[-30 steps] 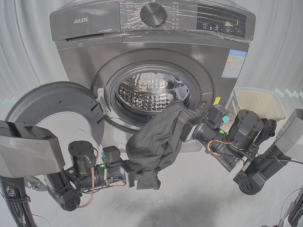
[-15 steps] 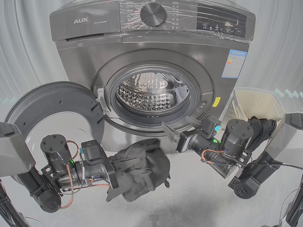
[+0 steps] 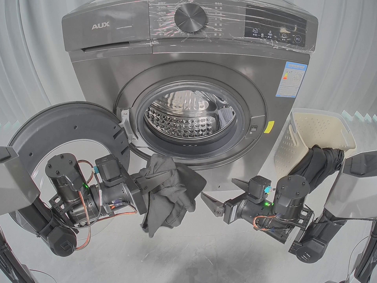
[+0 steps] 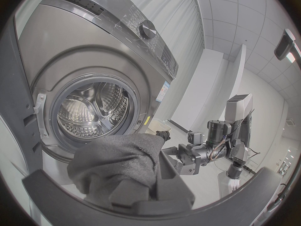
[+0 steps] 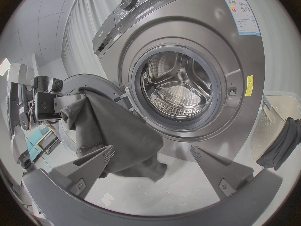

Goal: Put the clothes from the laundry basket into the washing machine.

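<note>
A dark grey garment [image 3: 169,195] hangs bunched from my left gripper [image 3: 151,183], which is shut on it just below the lip of the washing machine's open drum [image 3: 184,114]. In the left wrist view the cloth [image 4: 119,157] covers the fingers. My right gripper [image 3: 220,189] stands open with nothing in it, low in front of the machine and right of the garment; its fingers [image 5: 94,164] are spread wide. The cream laundry basket [image 3: 326,132] stands at the right with a black garment [image 3: 320,162] draped over its rim.
The round machine door [image 3: 66,128] is swung open at the left, behind my left arm. The drum [image 5: 178,85] holds no clothes that I can see. Bare grey floor [image 3: 220,252] lies in front of the machine.
The right gripper let go of the grey garment at the drum lip and drew back, lower. The left gripper rose with the garment.
</note>
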{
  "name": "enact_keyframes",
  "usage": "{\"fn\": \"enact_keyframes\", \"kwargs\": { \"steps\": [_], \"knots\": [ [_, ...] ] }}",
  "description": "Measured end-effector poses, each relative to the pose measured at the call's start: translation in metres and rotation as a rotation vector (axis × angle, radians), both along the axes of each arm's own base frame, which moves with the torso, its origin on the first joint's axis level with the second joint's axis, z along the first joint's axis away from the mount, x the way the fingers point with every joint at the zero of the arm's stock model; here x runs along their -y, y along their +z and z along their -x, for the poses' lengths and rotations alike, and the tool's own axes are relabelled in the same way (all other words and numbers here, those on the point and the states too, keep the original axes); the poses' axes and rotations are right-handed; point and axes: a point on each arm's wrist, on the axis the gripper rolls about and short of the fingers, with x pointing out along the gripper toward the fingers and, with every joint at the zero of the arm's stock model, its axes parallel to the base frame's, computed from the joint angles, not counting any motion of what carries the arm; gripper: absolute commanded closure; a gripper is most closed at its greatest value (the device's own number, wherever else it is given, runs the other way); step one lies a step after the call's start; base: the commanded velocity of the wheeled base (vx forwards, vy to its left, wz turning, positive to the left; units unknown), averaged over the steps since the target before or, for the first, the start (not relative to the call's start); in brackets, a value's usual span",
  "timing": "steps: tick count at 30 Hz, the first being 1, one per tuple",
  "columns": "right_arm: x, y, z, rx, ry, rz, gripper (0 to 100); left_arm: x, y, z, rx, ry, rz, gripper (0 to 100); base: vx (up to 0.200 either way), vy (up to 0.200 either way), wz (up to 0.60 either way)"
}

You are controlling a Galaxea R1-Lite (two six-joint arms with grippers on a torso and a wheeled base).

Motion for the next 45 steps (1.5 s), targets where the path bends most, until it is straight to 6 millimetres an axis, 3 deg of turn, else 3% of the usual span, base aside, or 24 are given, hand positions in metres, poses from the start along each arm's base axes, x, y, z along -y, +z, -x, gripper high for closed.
{"fn": "enact_keyframes", "kwargs": {
  "steps": [19,31,32,45],
  "knots": [
    [-0.017,-0.007,0.037,-0.024,0.239,0.0,0,0.001,-0.004,-0.009,-0.007,0.04,-0.001,100,0.0,0.0,0.0],
    [-0.04,-0.01,0.015,0.031,0.217,-0.036,0,0.002,-0.005,-0.008,-0.01,0.037,-0.001,100,0.0,0.0,0.0],
    [-0.042,-0.01,0.012,0.035,0.215,-0.039,100,0.002,-0.005,-0.007,-0.01,0.036,-0.001,100,0.0,0.0,0.0],
    [-0.051,-0.015,0.007,0.037,0.219,-0.052,100,0.001,-0.004,-0.007,-0.011,0.036,-0.001,100,0.0,0.0,0.0]
  ]
}}
